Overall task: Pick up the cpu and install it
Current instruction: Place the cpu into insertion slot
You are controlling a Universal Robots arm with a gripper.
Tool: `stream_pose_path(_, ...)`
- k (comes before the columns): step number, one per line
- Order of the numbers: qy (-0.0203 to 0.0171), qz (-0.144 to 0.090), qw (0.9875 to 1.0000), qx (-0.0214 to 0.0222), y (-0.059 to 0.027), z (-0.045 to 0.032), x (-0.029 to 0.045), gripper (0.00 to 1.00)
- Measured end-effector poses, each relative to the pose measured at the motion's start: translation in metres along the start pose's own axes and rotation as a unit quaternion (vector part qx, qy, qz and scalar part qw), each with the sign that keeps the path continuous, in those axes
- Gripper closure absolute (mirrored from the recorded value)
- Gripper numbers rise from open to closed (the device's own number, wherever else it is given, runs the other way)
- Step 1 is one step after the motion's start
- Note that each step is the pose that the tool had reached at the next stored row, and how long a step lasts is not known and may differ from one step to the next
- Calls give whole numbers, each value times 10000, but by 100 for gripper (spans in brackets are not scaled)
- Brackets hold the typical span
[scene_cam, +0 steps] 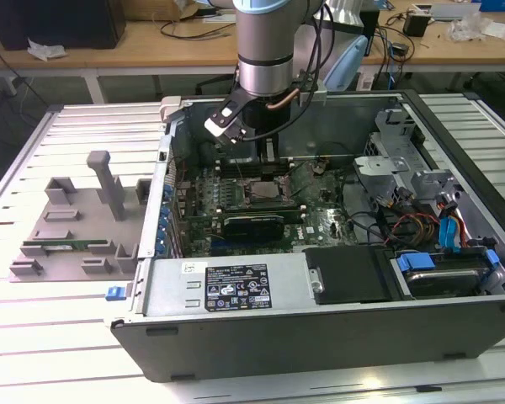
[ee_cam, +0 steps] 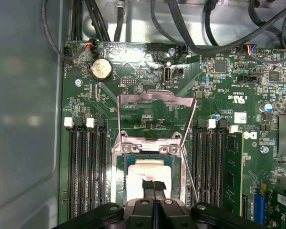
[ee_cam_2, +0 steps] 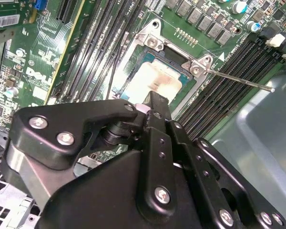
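Note:
The cpu (ee_cam: 144, 174) lies flat in the open socket on the green motherboard (ee_cam: 214, 95), its silver top showing in both wrist views (ee_cam_2: 158, 84). My gripper (ee_cam: 153, 187) hangs right above it, black fingers pressed together with nothing between them, their tips over the chip's middle (ee_cam_2: 153, 101). I cannot tell whether the tips touch the chip. The socket's metal frame (ee_cam: 155, 101) is flipped up and its thin lever (ee_cam_2: 238, 81) stands free. In the exterior view the gripper (scene_cam: 267, 162) reaches down into the computer case over the socket (scene_cam: 266, 190).
Rows of black memory slots (ee_cam: 88, 167) flank the socket on both sides. Cables (ee_cam: 190, 24) run along the case wall (scene_cam: 337, 126) behind the board. A drive cage with blue parts (scene_cam: 438, 261) fills the case's right. A grey fixture tray (scene_cam: 76, 227) lies outside on the exterior view's left.

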State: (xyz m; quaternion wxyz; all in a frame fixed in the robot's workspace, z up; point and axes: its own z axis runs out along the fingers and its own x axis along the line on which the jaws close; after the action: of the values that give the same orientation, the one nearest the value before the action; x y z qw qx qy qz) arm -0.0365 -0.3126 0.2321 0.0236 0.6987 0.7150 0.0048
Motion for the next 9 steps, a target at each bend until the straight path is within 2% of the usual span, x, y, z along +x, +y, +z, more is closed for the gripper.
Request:
stream_pose_path(3, 0, 0, 10000, -1, 3, -78, -2, 89)
stream_pose_path(6, 0, 0, 10000, -1, 3, -80, -2, 89)
stream_pose_path(7, 0, -1, 10000, 31, 4, -81, -2, 89)
stream_pose_path(9, 1, -1, 10000, 40, 4, -80, -2, 89)
